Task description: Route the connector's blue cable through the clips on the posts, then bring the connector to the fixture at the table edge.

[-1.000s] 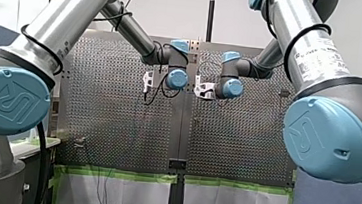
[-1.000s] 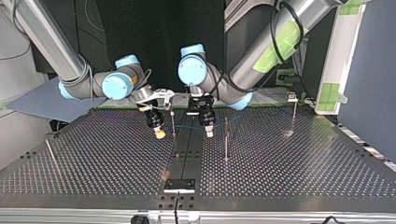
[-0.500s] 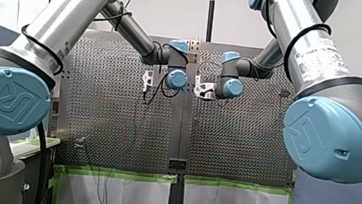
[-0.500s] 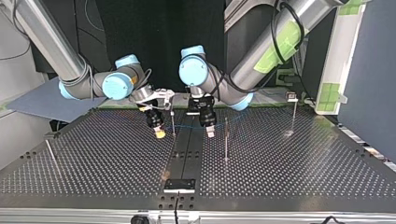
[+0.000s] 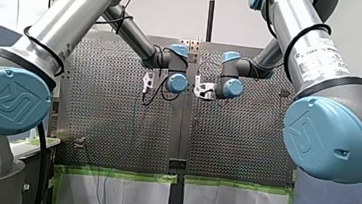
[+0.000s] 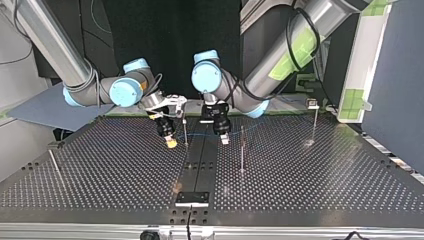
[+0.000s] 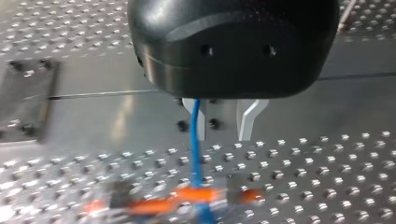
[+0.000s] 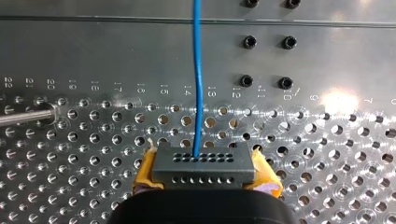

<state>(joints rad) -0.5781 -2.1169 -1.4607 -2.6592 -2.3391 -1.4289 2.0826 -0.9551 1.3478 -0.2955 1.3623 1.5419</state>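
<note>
**Perforated table** [image 6: 310,180]: grey metal sheet, studded with holes. A dark strip [image 6: 200,155] is running down its middle to the fixture [image 6: 191,198], a black plate sitting at the table edge nearest the top view's camera.

**Posts**
- One thin post [image 6: 185,131] is standing beyond the fixture, beside the strip.
- A second [image 6: 242,150] is standing beyond the fixture and to its right.
- A third [image 6: 315,125], carrying a clip [image 6: 313,104], is standing far to the fixture's right.
- A fourth [image 6: 55,164] is leaning far to its left.

**My right gripper** [image 6: 171,142]: hanging beyond the fixture. Its yellow pads [image 8: 147,170] are pressing on both ends of the connector [image 8: 201,165], a grey block with rows of holes, held off the table.

**Blue cable** [image 8: 198,79]: leaving the connector's middle and crossing above the table to my left gripper [image 6: 223,139], which is hanging beyond the fixture.

**My left gripper**: black body, with the cable running down from under it. Whether it is gripping anything cannot be told.

**Room**
- A black curtain [image 6: 165,40] is hanging behind the arms.
- A white frame [image 6: 360,65] patched with green tape is standing far right of the fixture, with a blue panel [image 6: 395,75] beside it.
- In the front view, a white wall [image 5: 177,11] is rising behind the table.
</note>
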